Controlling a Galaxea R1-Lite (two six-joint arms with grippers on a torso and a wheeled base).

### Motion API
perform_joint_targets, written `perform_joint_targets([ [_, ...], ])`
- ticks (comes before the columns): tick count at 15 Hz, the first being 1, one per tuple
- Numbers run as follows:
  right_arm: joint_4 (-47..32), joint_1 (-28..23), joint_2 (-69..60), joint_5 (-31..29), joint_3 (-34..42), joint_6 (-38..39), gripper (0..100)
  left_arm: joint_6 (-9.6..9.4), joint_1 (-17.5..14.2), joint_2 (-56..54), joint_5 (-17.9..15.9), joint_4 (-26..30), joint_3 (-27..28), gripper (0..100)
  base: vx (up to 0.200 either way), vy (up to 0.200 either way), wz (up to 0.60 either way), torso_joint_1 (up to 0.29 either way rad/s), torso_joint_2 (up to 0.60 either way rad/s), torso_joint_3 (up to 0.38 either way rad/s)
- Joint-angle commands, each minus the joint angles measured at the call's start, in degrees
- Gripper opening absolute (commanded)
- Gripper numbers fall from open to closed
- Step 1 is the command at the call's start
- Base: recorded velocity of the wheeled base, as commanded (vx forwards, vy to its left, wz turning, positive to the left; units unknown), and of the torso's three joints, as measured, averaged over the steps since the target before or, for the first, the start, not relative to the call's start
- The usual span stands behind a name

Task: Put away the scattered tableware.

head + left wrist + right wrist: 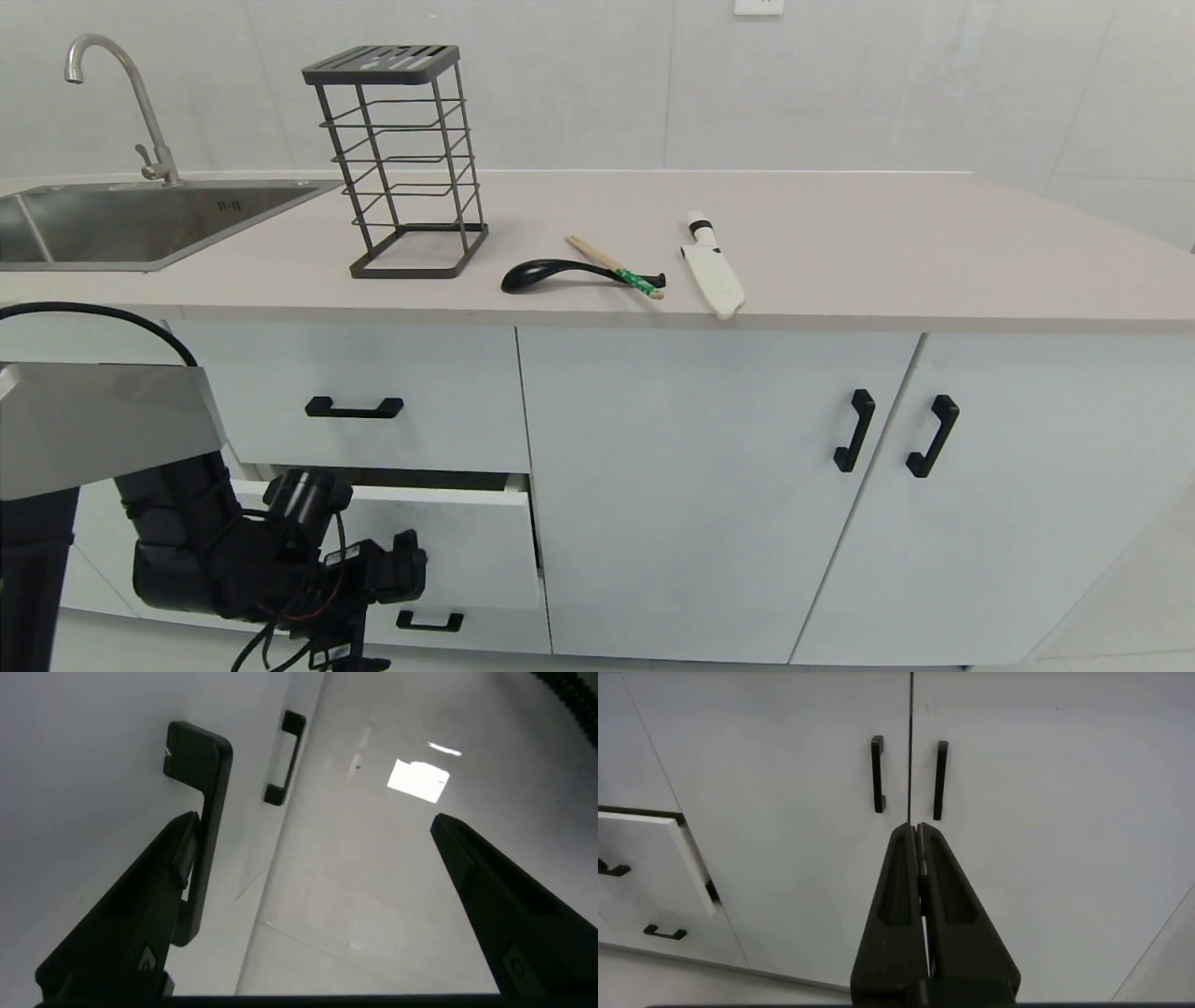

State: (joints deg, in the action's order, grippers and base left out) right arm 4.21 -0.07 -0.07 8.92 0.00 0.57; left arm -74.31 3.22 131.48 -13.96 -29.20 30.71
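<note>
**Left to right.** The sink [140, 224] and wire rack [401, 159] sit on the counter [887, 243]. Below them is my left end effector [313, 831], spread wide and holding nothing, with one of its fingers [177, 859] just beside a black drawer handle [198, 812]. The drawer [448, 541] stands partly pulled out.

The tableware lies on the counter to the right of the rack: a black spoon [551, 273], chopsticks [611, 264] crossing its handle, and a white knife [714, 271] with its blade tip at the front edge. My right end effector [917, 831] has its fingers pressed together and empty, and it faces the cabinet doors [990, 784].

**Step in hand, as I judge it.** I am opening the drawer as storage, and no piece has been lifted yet. Next I would grip the handle and draw the drawer out farther, then raise an arm to the counter.

**Edges and room.** The knife could be nudged off the edge, so I would approach it from the counter side. There is open surface to the right of the knife. The rack stands near the spoon's bowl, and the crossed chopsticks hamper a clean grasp of the spoon handle.
</note>
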Motion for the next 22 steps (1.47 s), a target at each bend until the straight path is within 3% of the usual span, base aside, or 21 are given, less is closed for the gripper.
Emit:
perform_joint_targets([
  [1,0.01,-0.01,0.07,0.04,0.0,0.04,0,-0.04,0.03,-3.24,-0.02,0.37,-2.93,100,0.0,0.0,0.0,0.0,0.0,0.0],
  [4,0.01,-0.01,0.07,0.04,0.0,0.04,0,-0.04,0.39,-7.29,-0.02,0.37,-6.63,100,0.0,0.0,0.0,0.0,0.0,0.0],
  [7,0.01,-0.01,0.07,0.04,0.0,-0.05,0,0.4,3.2,-13.44,-0.63,0.72,-7.59,100,0.0,0.0,0.0,0.0,0.0,0.0],
  [9,0.01,-0.01,0.07,0.04,0.0,-0.05,0,0.4,5.39,-16.34,-1.95,3.62,-7.59,100,0.0,0.0,0.0,0.0,0.0,0.0],
  [12,0.01,-0.01,0.07,0.04,0.0,0.04,0,1.01,10.84,-23.9,-2.92,13.02,-7.5,100,0.0,0.0,0.0,0.0,0.0,0.0],
  [13,0.01,-0.01,0.07,0.04,0.0,0.04,0,3.56,14.1,-28.29,-3.8,16.8,-7.15,100,0.0,0.0,0.0,0.0,0.0,0.0],
  [16,0.01,-0.01,0.07,0.04,0.0,0.04,0,11.74,19.11,-34.53,-5.99,18.47,-4.6,100,0.0,0.0,0.0,0.0,0.0,0.0],
  [17,0.01,-0.01,0.07,0.04,0.0,0.04,0,11.74,19.11,-34.53,-5.99,18.47,-4.6,100,0.0,0.0,0.0,0.0,0.0,0.0],
  [18,0.01,-0.01,0.07,0.04,0.0,0.04,0,13.93,18.93,-34.71,-6.26,18.21,-1.0,100,0.0,0.0,0.0,0.0,0.0,0.0],
  [22,0.01,-0.01,0.07,0.04,0.0,0.04,0,13.67,14.01,-26.01,-5.38,18.12,5.94,100,0.0,0.0,0.0,0.0,0.0,0.0],
])
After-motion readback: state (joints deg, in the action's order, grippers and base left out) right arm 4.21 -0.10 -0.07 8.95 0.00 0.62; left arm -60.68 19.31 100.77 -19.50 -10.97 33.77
